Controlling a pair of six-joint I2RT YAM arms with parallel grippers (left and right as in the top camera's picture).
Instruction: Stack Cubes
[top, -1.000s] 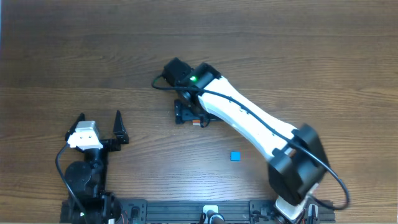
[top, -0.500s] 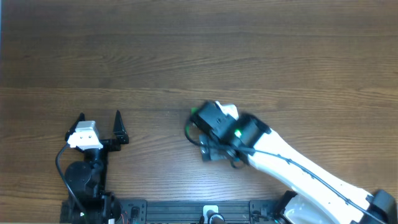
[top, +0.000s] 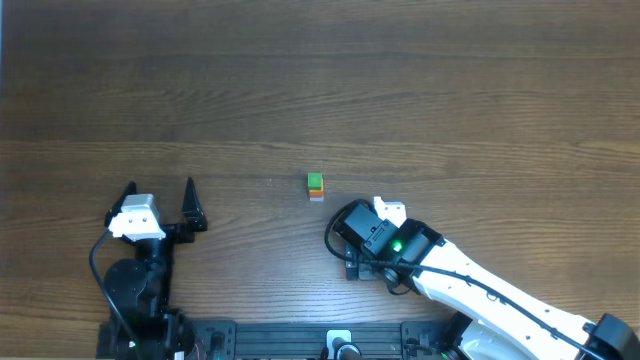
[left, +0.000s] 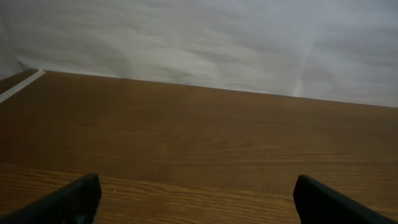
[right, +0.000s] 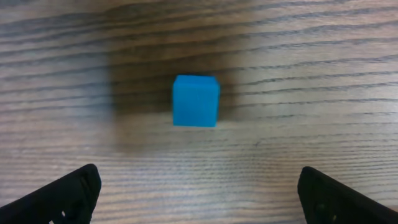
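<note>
A green cube (top: 315, 181) sits on top of orange and pale grey cubes near the middle of the table. My right gripper (top: 368, 268) hangs open above a blue cube (right: 196, 100), which lies on the wood between and ahead of the two dark fingers (right: 62, 196). In the top view the right arm covers the blue cube. The left gripper (top: 160, 190) rests open at the near left of the table, with its fingertips (left: 74, 196) spread wide over bare wood.
The wooden tabletop (top: 400, 80) stretches wide behind the stack. A pale wall (left: 199, 37) stands beyond the table's far edge in the left wrist view. The arm bases and a black rail (top: 300, 340) run along the near edge.
The right arm let go of the green-topped stack and pulled back toward its base. It now hovers over the blue cube. The left arm stayed still.
</note>
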